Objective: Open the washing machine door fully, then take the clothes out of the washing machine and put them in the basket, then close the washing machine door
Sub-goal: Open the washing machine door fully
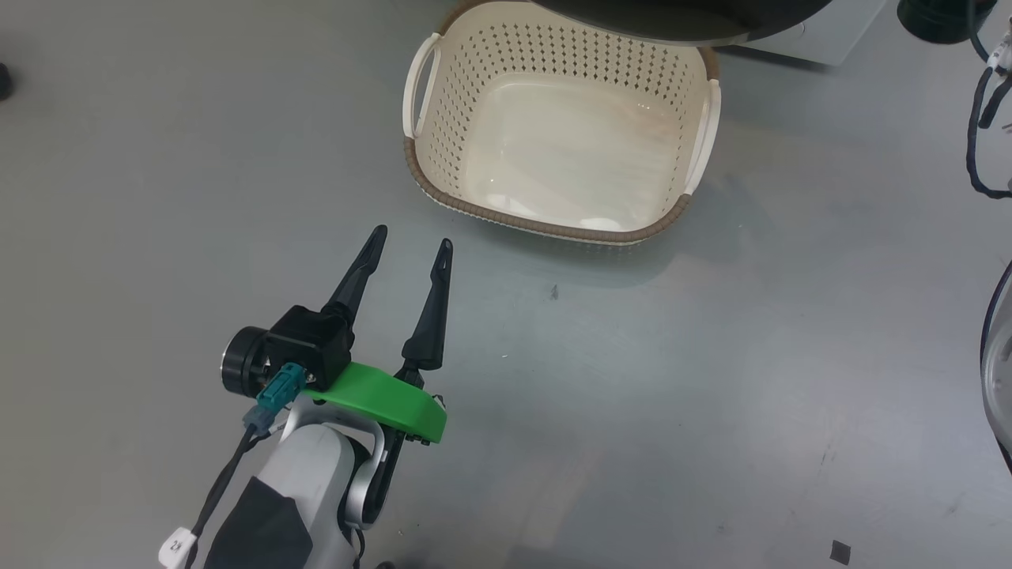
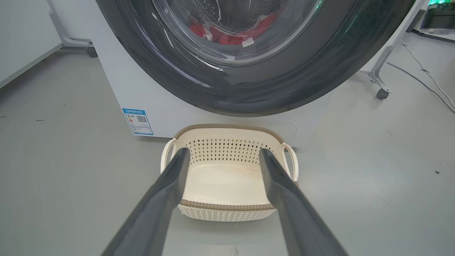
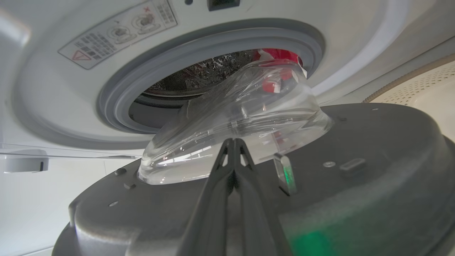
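The washing machine door (image 2: 249, 96) stands partly open, its black rim hanging over the far edge of the basket (image 1: 545, 225). Through the glass I see the red clothes (image 2: 231, 37) with a white tag, lying in the drum. My left gripper (image 1: 414, 236) is open and holds nothing, high above the floor and pointing at the basket (image 2: 227, 206). My right gripper (image 3: 233, 140) is shut, its tips against the door's grey inner face (image 3: 373, 142) just below the glass bowl (image 3: 241, 117). Behind it, the clothes (image 3: 280, 55) show in the washing machine's (image 3: 53, 92) grey drum mouth (image 3: 117, 96).
The basket has nothing in it and stands on grey floor right before the white washing machine (image 2: 160, 110), near its blue sticker (image 2: 139, 121). A wheeled frame leg (image 2: 382, 93) and a floor cable (image 2: 426, 76) lie to the right. Dark cables (image 1: 984, 118) hang at the head view's right edge.
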Tool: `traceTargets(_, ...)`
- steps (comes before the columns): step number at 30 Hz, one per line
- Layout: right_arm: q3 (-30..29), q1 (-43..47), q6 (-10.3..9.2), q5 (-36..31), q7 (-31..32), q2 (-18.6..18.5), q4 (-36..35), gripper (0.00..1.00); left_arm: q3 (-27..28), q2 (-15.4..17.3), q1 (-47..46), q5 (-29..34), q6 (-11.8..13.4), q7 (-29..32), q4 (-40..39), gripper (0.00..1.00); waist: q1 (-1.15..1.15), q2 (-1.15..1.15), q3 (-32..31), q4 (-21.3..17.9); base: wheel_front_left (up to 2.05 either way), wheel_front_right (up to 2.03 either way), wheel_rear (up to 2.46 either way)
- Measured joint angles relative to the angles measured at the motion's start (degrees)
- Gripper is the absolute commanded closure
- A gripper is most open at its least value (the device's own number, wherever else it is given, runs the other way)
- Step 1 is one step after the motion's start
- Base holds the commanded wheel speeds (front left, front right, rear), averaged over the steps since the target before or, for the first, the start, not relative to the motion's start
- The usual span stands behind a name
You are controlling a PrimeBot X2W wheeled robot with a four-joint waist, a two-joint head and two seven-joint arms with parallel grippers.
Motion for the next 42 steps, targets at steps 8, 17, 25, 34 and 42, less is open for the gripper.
traceTargets(8,0.8,1.8,0.01,0.1,1.6,0.5,0.3,1.0,0.1,0.0,0.1,0.4,0.0,0.0,0.1,0.0,0.0,0.0,-1.2,-0.6,0.0,0.0,0.0)
traceTargets(17,1.6,4.8,0.07,0.5,3.6,0.9,1.2,1.0,0.1,0.0,0.2,0.7,0.0,0.0,0.4,0.0,0.0,0.0,-2.7,-0.9,0.0,0.0,0.0)
traceTargets(25,2.7,6.4,0.09,1.0,5.3,1.5,1.8,1.0,0.5,0.0,0.9,1.3,0.3,0.0,0.7,0.0,0.0,0.0,-4.3,-1.3,0.0,0.0,0.0)
traceTargets(34,3.1,6.6,0.08,1.2,5.8,1.7,1.7,1.0,0.4,0.0,1.4,1.3,0.3,0.0,0.6,0.0,0.0,0.0,-4.6,-1.9,0.0,0.0,0.0)
traceTargets(42,3.6,6.9,0.09,1.3,6.0,1.7,1.3,1.0,0.3,0.0,1.5,1.3,0.3,0.0,0.2,0.0,0.0,0.0,-4.6,-2.1,0.0,0.0,0.0)
